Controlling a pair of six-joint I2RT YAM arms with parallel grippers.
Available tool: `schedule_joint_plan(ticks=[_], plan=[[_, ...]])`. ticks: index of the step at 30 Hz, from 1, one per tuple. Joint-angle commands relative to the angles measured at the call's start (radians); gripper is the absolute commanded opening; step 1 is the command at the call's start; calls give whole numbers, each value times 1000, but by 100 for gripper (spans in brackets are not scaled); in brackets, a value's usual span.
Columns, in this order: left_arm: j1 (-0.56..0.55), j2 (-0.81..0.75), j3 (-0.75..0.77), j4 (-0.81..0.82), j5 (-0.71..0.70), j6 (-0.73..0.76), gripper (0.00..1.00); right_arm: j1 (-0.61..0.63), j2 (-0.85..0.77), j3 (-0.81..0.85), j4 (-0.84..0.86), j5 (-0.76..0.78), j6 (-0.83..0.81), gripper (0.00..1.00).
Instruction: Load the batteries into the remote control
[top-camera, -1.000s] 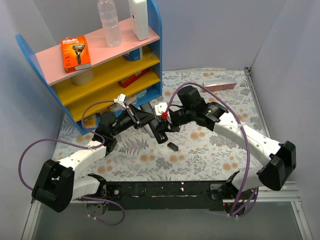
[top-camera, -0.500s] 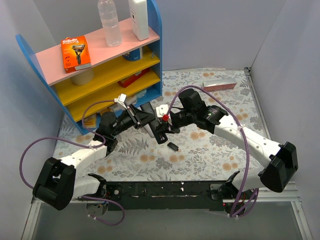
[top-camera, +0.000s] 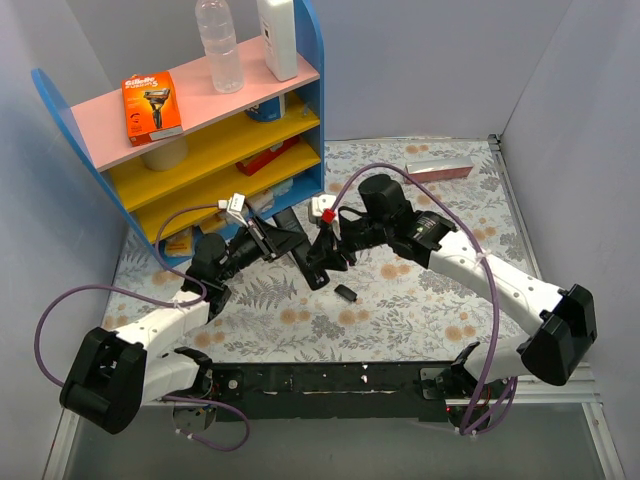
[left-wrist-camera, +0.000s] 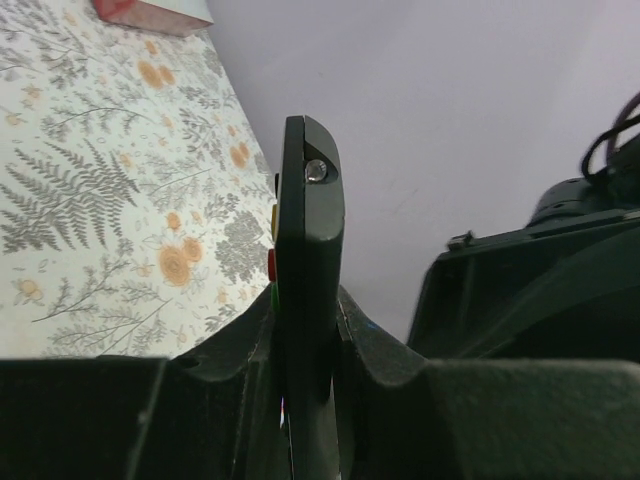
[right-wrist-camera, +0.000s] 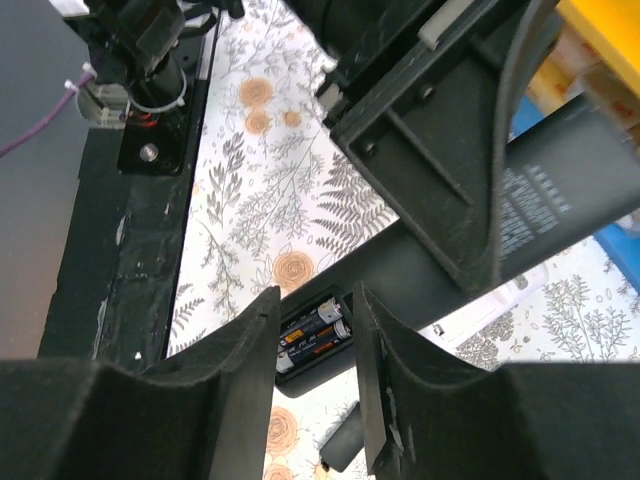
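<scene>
The remote control (left-wrist-camera: 308, 200), a slim black plastic bar, is held up off the counter (top-camera: 420, 310) near the middle of the scene, just in front of the shelf unit (top-camera: 312, 100). The left fingers (left-wrist-camera: 230, 370) are pinched on its two broad faces. Seen edge-on from the left wrist, it has a rounded tip with a small shiny lens, and red and yellow buttons stand out from its left face.

The batteries (right-wrist-camera: 315, 335) are two thin cylinders with black wrappers and orange-red bands. They lie side by side in the open recess in the back of the remote control. The right fingers (right-wrist-camera: 235, 400) are matte black, with curved inner faces. They are spread apart and close around nothing, and the cells show in the gap between them. Whether their tips touch the remote control cannot be told.

A small glossy black oblong piece (top-camera: 346, 293) lies flat on the counter just near of the remote control. The counter is covered by a pale cloth printed with grey ferns and orange flowers.

At the far left, the shelf unit has blue side panels, a pink top board and yellow shelves. On the top board are an orange razor box (top-camera: 152, 103), a clear ribbed bottle (top-camera: 218, 45) and a white bottle (top-camera: 277, 35). A long pink box (top-camera: 440, 168) lies at the far right.
</scene>
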Motion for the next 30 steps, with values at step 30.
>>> schedule_joint_plan(ticks=[30], plan=[[7, -294, -133, -374, -296, 240, 0, 44, 17, -407, -45, 778, 580, 69]])
